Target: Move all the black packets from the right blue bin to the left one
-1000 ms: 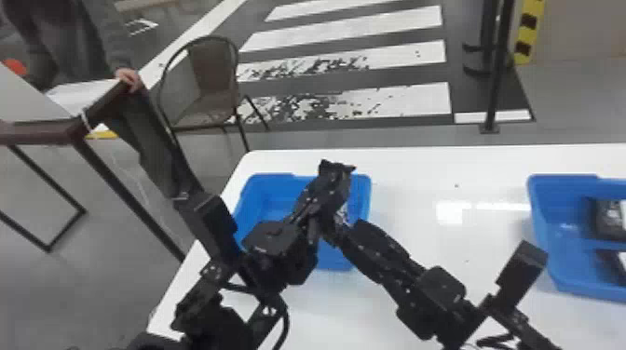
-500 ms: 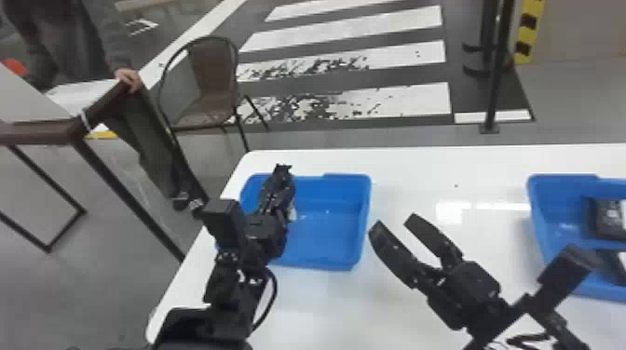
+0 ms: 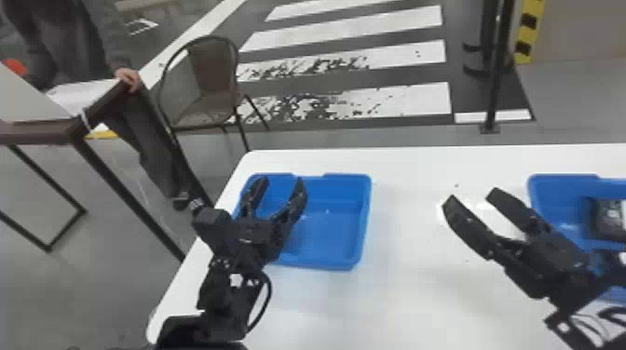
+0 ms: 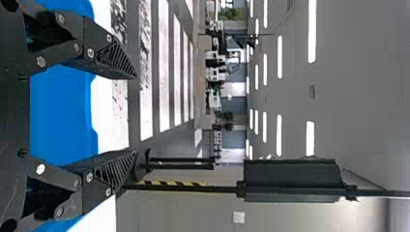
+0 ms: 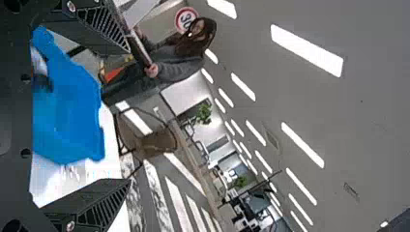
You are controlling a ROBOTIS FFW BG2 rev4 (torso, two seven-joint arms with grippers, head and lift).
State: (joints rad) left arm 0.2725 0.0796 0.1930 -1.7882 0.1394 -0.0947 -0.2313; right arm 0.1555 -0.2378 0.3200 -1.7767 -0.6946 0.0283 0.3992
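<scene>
Over the left part of the left blue bin [image 3: 335, 232], my left gripper [image 3: 282, 186] stands open, nothing visible between its fingers; its body hides part of the bin floor. In the left wrist view, the open left gripper [image 4: 134, 115] has blue bin [image 4: 60, 113] behind its fingers. My right gripper [image 3: 471, 198] is open and empty over the white table between the two bins. The right wrist view shows the right gripper [image 5: 128, 116] spread wide, with a blue bin [image 5: 72, 111] beyond. Inside the right blue bin [image 3: 554, 195] lies a black packet [image 3: 610, 218], partly cut off by the view's edge.
The white table [image 3: 400, 288] extends between and in front of the bins. Beyond its left side are a chair [image 3: 212, 79] and a dark-edged table [image 3: 42, 132]. A dark post [image 3: 498, 70] stands on the floor behind.
Both grippers were close together over the left bin. My right gripper has moved away to the right, opening. The left has shifted left, and its fingers now show spread apart.
</scene>
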